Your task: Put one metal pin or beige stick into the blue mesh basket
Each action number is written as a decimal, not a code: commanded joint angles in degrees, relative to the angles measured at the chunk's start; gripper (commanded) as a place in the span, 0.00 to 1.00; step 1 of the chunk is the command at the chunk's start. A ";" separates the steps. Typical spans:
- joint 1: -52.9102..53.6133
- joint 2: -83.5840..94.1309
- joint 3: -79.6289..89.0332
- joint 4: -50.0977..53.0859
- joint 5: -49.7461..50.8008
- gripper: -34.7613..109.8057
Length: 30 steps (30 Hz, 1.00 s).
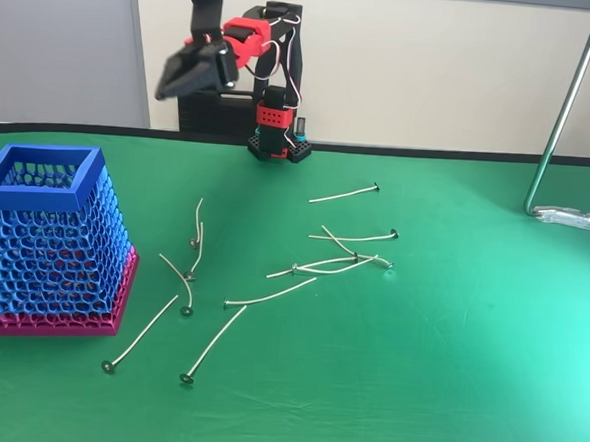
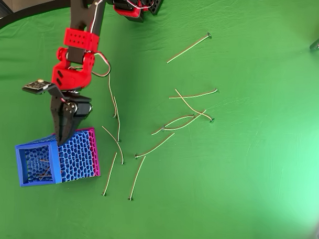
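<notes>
The fixed view is looking low across the green table (image 1: 445,390) toward the arm's base (image 1: 279,130) at the far edge. The overhead view is looking straight down from close above. Both are taking in the blue mesh basket (image 2: 40,170) and the scattered pins (image 1: 337,264).

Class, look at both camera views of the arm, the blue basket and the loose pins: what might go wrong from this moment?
1. The gripper hangs high behind the blue mesh basket's rim; coming lower, it might knock the basket.
2. The jaws are shut and hold no pin; any release would drop nothing.
3. Several pins lie crossed in a tangle, so a later grab could lift more than one.
</notes>
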State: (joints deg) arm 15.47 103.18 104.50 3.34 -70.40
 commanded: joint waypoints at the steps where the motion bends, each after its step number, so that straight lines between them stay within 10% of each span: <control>1: -2.37 8.79 9.67 -1.23 4.92 0.24; 16: -11.07 45.26 48.08 -0.70 31.64 0.24; 30: -16.52 77.87 65.48 27.25 50.98 0.24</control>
State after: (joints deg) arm -0.53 177.01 168.31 28.30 -21.18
